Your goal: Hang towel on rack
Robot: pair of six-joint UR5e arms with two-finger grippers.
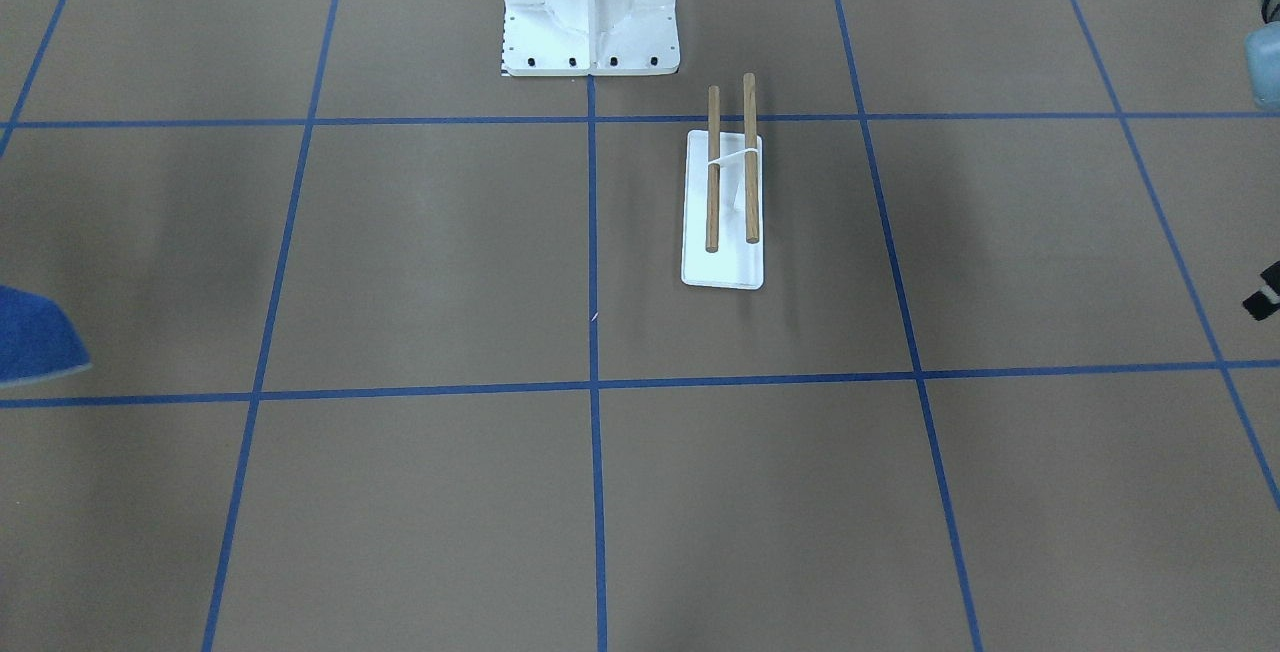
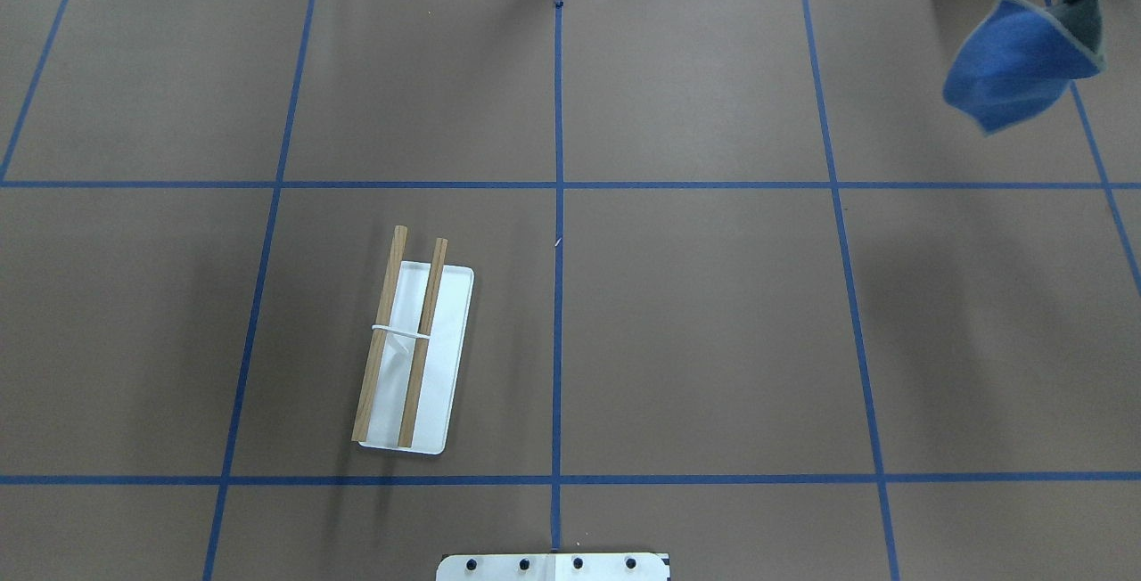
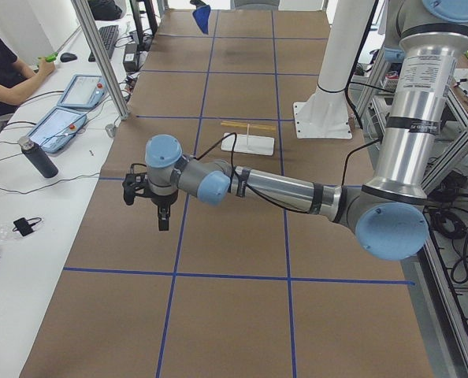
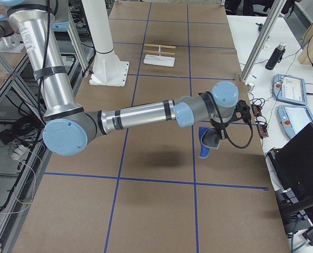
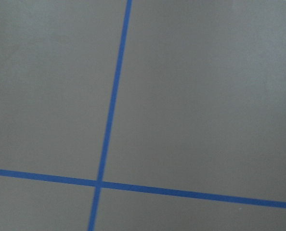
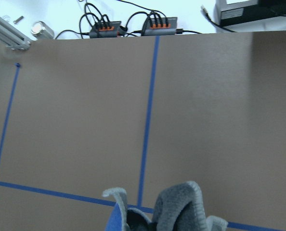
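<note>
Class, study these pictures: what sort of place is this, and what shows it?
Probably a robotics lab or test cell: a left arm and a right arm reach over a table gridded with blue tape, with control tablets on a side bench.

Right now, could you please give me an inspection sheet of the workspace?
Surface: table covered in brown paper with a blue tape grid.
Job's things: towel bunched and held in the air over the far right corner; rack standing on the left half, both rods bare.
Clutter: one tiny pale speck by the centre line.
Grippers: right gripper shut on the towel; left gripper holds nothing, cannot tell if open or shut.
Cables: plugged hubs beyond the far edge.
Surroundings: robot pedestal; seated operator, pendants and bottle on the side bench.
</note>
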